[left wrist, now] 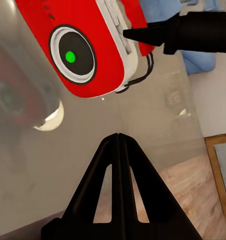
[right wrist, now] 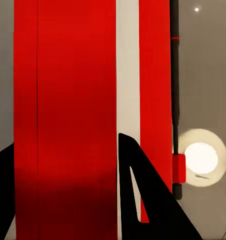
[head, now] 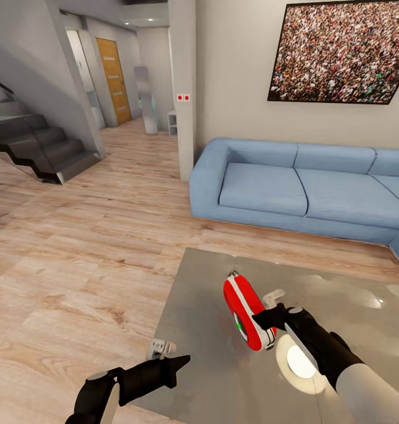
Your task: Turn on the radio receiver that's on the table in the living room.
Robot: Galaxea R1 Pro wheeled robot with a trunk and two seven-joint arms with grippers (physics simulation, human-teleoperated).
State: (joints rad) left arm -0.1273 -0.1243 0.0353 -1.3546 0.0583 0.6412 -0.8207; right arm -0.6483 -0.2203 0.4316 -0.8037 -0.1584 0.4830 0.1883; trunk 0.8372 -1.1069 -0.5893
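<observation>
The red radio receiver [head: 245, 315] is held up above the glossy grey table [head: 205, 277] by my right gripper, leaning a little. Its black dial with the green dot [left wrist: 70, 56] faces my left gripper [head: 183, 360], which is shut and hovers just short of the table's near left edge. In the left wrist view that gripper [left wrist: 118, 136] points at the tabletop below the radio [left wrist: 78, 45]. My right gripper [head: 260, 320] holds the radio's edge. In the right wrist view its fingers [right wrist: 143, 200] are apart over the white band and red shell [right wrist: 68, 100]. The thin wire handle [left wrist: 143, 75] shows behind.
A pale round bright disc [head: 299, 360] lies on the table under my right forearm. The light-blue sofa [head: 282, 182] stands beyond the table, beneath the crowd picture [head: 341, 50]. Open wood floor [head: 76, 247] stretches left towards dark stairs [head: 35, 141] and a pillar [head: 185, 88].
</observation>
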